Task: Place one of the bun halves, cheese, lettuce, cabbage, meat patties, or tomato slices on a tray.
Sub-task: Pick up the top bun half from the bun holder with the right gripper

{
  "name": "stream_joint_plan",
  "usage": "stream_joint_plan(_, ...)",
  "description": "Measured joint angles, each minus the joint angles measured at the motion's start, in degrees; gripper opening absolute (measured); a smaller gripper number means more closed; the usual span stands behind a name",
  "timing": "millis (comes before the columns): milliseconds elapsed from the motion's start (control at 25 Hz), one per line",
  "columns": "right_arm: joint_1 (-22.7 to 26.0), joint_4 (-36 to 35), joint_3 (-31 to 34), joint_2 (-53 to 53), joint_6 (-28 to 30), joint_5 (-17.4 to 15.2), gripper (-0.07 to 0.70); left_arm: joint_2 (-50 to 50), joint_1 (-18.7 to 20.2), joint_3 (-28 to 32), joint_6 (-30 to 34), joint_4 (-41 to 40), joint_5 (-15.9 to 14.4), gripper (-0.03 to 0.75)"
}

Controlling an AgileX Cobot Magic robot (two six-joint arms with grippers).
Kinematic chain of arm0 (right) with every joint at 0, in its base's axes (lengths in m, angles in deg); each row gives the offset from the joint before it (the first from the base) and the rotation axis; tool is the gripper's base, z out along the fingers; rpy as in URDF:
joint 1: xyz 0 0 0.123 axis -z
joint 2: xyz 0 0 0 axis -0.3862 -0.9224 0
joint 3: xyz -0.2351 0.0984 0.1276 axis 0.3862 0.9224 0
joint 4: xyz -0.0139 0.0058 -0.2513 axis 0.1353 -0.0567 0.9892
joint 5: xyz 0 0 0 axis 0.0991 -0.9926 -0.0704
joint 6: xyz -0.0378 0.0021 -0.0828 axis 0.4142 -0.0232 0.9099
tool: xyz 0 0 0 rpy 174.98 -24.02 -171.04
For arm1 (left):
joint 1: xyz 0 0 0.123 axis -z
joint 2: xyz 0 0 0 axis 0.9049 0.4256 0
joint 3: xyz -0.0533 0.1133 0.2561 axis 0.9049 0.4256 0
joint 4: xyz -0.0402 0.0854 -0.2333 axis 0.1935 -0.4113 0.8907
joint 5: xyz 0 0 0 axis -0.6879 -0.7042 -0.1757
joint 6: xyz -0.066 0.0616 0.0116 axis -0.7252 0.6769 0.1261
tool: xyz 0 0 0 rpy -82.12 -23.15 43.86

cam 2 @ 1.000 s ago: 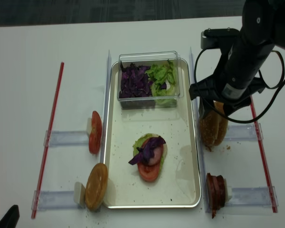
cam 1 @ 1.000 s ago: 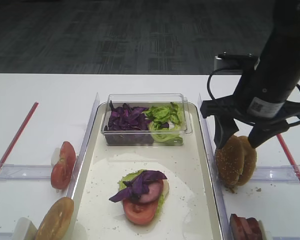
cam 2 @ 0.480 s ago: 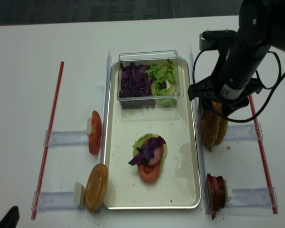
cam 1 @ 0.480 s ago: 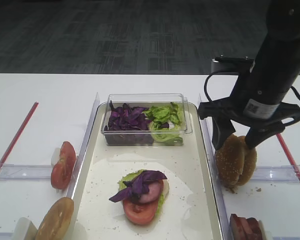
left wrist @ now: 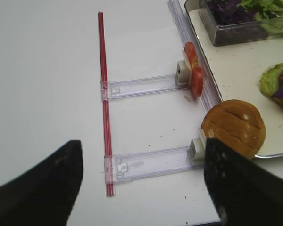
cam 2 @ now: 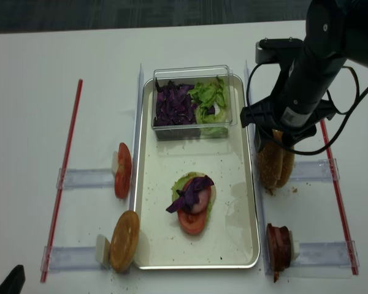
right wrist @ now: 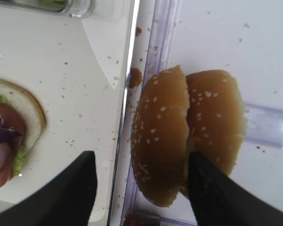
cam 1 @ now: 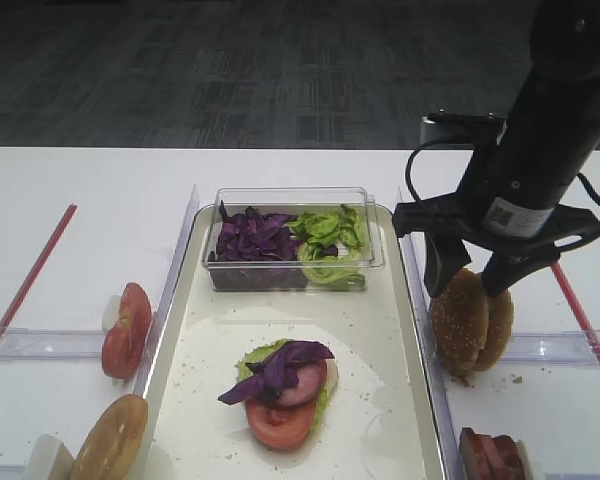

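Your right gripper (right wrist: 140,188) stands spread wide, gripping nothing, straddling the nearer of the bun halves (right wrist: 160,141) at centre frame, just right of the tray (right wrist: 61,70). It looks light and squashy; pinch its flat faces gently.

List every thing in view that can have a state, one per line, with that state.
Black right gripper: open, straddling the nearer bun, not gripping.
Black left gripper: open, empty.
Two sesame-seeded golden bun tops: on edge, side by side, right of tray.
Long cream-white tray: carries box and stack.
Clear plastic box: lidless, holding purple cabbage and green lettuce.
Stack of lettuce, meat, tomato and cabbage: without a top bun.
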Motion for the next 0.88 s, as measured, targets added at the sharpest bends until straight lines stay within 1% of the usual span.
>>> stream_joint_plan(200,0.0,0.0,0.0,0.0,0.0,0.0,0.431,0.0,0.0,0.0,0.0,0.4,0.0,0.493)
stream_joint_plan(880,0.0,-1.3,-0.1,-0.1,1.6,-0.5,0.428,0.0,0.0,0.0,0.0,0.4,0.0,0.493)
